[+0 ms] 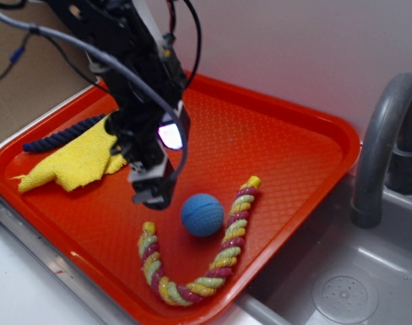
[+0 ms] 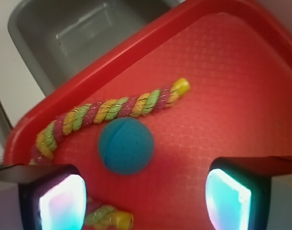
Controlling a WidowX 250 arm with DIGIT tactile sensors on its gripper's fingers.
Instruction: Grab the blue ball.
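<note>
The gripper hangs low over the red tray, its jaws spread wide with nothing between them. The blue ball lies on the tray floor just beside the fingertips, apart from them, off to the sink side and a little nearer the tray's front lip. That offset is what the coming move turns on: judged from here, the gripper needs a short sideways slide toward the ball before it drops and closes. Being round, the ball has no long axis, so the jaw angle hardly matters.

The wrist view puts the ball ahead of the gripper, between the lines of the two glowing pads but beyond them and closer to the left-hand one. So the gap is wide enough for the ball, but is not yet around it. Just past the ball runs the striped rope, close to touching it; a push forward could roll the ball against it.

The exterior view alone shows the rope curling in a U around the ball, plus the yellow cloth and dark rope behind the arm, well clear.
</note>
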